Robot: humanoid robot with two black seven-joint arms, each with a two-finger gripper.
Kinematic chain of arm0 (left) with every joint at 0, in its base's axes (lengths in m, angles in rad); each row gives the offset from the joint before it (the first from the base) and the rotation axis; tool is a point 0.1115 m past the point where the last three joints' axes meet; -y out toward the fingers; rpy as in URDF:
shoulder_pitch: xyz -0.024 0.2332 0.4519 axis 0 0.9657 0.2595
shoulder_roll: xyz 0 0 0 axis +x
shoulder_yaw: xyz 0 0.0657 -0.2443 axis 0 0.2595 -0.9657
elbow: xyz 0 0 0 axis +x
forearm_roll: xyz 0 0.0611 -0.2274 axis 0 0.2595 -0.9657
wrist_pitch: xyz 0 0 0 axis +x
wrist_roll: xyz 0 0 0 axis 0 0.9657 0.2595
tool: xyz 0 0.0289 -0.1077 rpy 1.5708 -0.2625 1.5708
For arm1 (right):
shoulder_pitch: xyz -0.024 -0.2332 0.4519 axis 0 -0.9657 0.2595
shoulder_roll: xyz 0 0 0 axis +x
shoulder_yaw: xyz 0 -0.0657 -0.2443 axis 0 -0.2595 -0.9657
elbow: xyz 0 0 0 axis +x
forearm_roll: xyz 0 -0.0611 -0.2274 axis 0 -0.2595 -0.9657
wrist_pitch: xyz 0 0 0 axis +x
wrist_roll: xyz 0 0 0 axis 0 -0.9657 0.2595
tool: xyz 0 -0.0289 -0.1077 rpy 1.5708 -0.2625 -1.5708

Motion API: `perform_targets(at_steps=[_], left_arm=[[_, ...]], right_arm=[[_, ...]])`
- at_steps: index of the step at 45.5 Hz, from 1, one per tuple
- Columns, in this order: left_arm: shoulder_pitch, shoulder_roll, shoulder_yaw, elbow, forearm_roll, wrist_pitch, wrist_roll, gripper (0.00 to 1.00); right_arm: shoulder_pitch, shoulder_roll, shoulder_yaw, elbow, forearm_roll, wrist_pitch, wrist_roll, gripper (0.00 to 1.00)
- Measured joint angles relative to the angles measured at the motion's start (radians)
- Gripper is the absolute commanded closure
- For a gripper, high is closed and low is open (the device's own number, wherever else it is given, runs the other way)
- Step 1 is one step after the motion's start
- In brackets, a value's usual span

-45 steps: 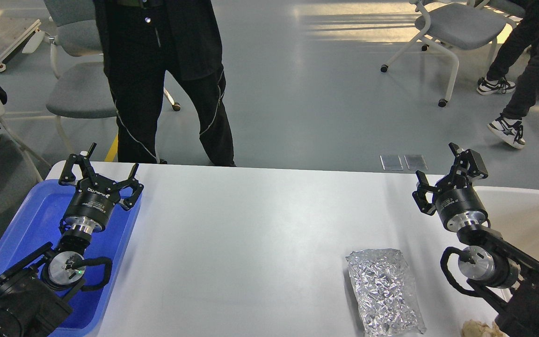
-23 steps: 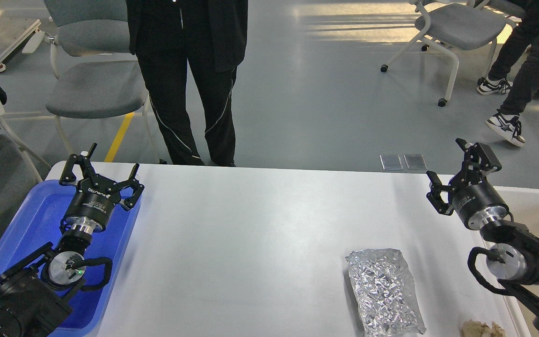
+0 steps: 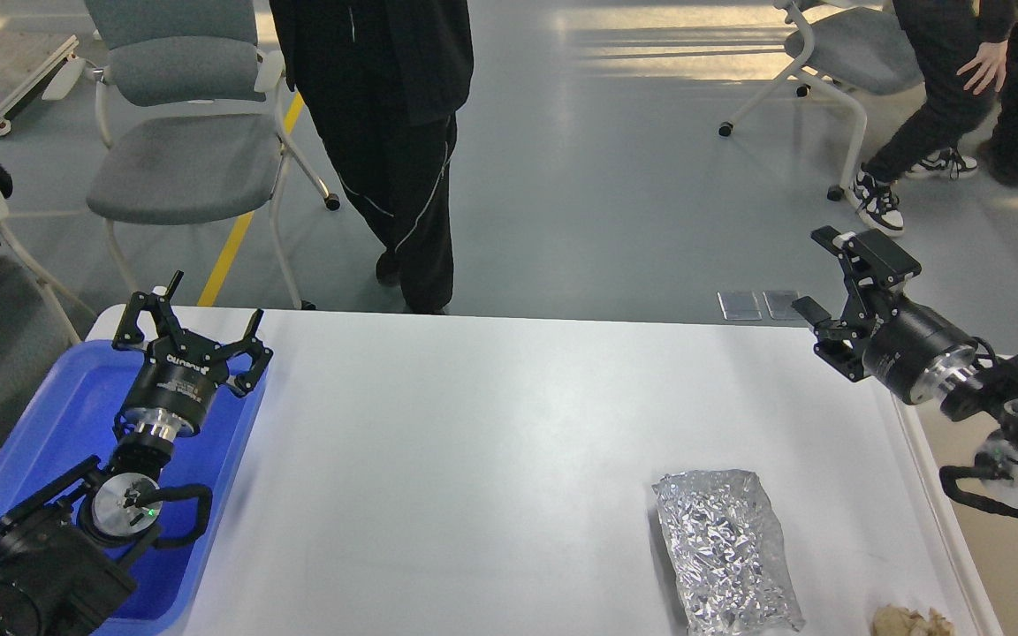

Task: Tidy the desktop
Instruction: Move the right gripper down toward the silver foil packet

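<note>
Left gripper held over blue tray, jaws wide, nothing gripped. Right gripper raised at desk right edge, jaws wide. Foil packet laid on desk.

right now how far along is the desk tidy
Most of the desktop is bare, which may mean earlier items are gone. Nothing is in hand: the left tool hangs open over the blue tray, and the right tool is open and empty near the far right corner. Left: the foil pack and a crumpled beige scrap at the near edge.
</note>
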Motion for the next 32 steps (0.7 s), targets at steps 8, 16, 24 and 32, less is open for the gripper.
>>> perform_targets(at_steps=[8,16,24,32], left_arm=[[0.0,0.0,0.0,0.0,0.0,0.0,0.0,0.0],[-0.001,0.0,0.0,0.0,0.0,0.0,0.0,0.0],[-0.001,0.0,0.0,0.0,0.0,0.0,0.0,0.0],[-0.001,0.0,0.0,0.0,0.0,0.0,0.0,0.0]], right_arm=[[0.089,-0.066,-0.12,0.058,-0.13,0.072,-0.015,0.0],[0.159,-0.104,-0.178,0.098,-0.234,0.169,-0.066,0.0],[0.2,-0.118,-0.235,0.131,-0.384,0.248,-0.134,0.0],[0.226,-0.116,-0.327,0.143,-0.585,0.261,-0.17,0.0]])
